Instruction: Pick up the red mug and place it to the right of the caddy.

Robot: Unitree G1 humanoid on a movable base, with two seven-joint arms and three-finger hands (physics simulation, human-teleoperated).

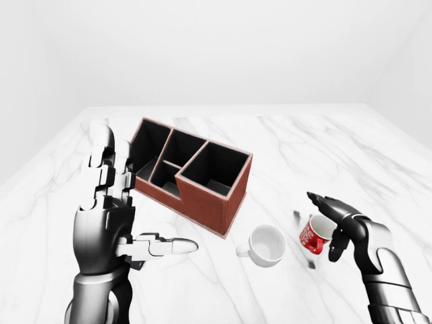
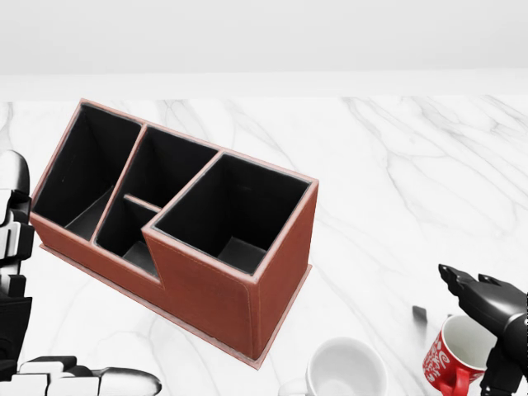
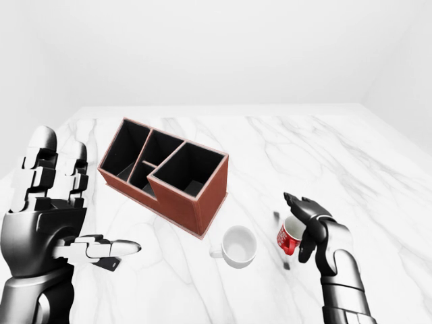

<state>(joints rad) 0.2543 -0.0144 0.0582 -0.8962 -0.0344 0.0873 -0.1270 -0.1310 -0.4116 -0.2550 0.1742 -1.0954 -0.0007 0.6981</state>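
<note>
Glossy silver-black segmented arms, three-jointed fingers [image 1: 165, 246]

A white mug [image 1: 267, 244] stands upright on the marble table [image 1: 378, 162], near its close edge. Behind the table there is a plain white wall [image 1: 216, 47].
</note>
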